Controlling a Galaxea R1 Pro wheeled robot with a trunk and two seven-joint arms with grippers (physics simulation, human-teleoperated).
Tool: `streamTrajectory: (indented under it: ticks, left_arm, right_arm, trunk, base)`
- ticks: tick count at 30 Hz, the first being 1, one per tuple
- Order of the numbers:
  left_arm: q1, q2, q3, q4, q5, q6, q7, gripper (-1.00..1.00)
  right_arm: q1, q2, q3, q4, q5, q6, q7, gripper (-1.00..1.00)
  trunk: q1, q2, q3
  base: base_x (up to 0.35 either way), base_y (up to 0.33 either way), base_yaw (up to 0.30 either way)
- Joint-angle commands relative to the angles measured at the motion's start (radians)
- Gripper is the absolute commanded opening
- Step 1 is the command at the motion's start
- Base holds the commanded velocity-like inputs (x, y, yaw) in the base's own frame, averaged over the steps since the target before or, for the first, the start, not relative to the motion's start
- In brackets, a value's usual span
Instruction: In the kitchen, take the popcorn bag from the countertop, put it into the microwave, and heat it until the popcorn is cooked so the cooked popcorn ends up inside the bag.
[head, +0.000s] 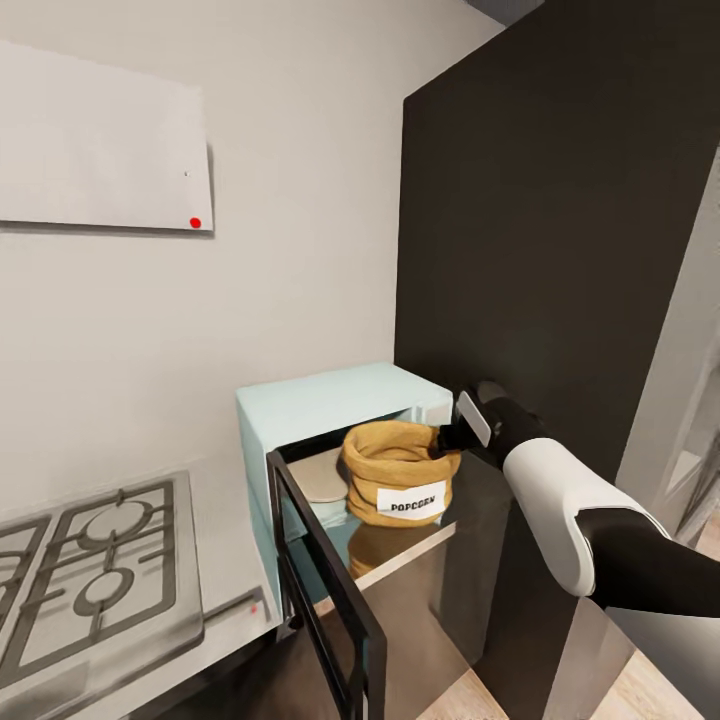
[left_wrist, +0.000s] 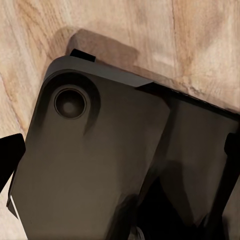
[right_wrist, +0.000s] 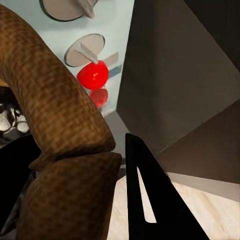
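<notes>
Popcorn bag (head: 398, 472): tan burlap sack, rolled rim, white label, sitting at the mouth of the microwave (head: 320, 410), centre frame. Right gripper (head: 450, 438) fingers pinch its rim on the right side. Microwave door (head: 325, 590) swung open toward lower centre; dark cabinet wall (head: 560, 220) behind the arm. Gas hob (head: 95, 570) lower left on the countertop (head: 235, 560). Left gripper: state cannot be told.

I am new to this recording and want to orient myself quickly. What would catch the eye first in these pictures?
The tan popcorn bag stands out first, sitting at the open front of the mint-blue microwave, whose dark door swings toward the camera. The right gripper pinches the bag's rolled rim. To the left, a gas hob lies in the grey countertop.
</notes>
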Motion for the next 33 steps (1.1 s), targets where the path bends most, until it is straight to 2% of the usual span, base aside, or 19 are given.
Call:
streamTrajectory:
  ticks: [1, 13, 28, 33]
  left_arm:
    - [0.0, 0.0, 0.004, -0.001, 0.003, -0.001, 0.0, 1.0]
    - [0.0, 0.0, 0.004, 0.0, 0.003, -0.001, -0.001, 1.0]
    - [0.0, 0.0, 0.004, 0.0, 0.003, 0.0, -0.001, 1.0]
    - [0.001, 0.0, 0.004, 0.0, 0.003, -0.001, -0.001, 1.0]
  right_arm:
    - [-0.001, -0.001, 0.002, -0.002, 0.046, 0.007, -0.007, -1.0]
    - [-0.001, 0.003, 0.0, -0.016, 0.044, 0.007, -0.006, -1.0]
    - [-0.001, 0.0, 0.0, -0.016, 0.046, 0.007, -0.006, -1.0]
    - [-0.001, -0.001, -0.001, -0.016, 0.046, 0.007, -0.006, -1.0]
  trunk:
    - [0.0, -0.001, -0.001]
    - [0.0, -0.001, -0.001]
    - [0.0, -0.001, -0.001]
    - [0.0, -0.001, -0.001]
  base:
    - [0.0, 0.0, -0.007]
    - [0.0, 0.009, 0.0]
    - [0.0, 0.301, 0.0]
    - [0.0, 0.083, 0.0]
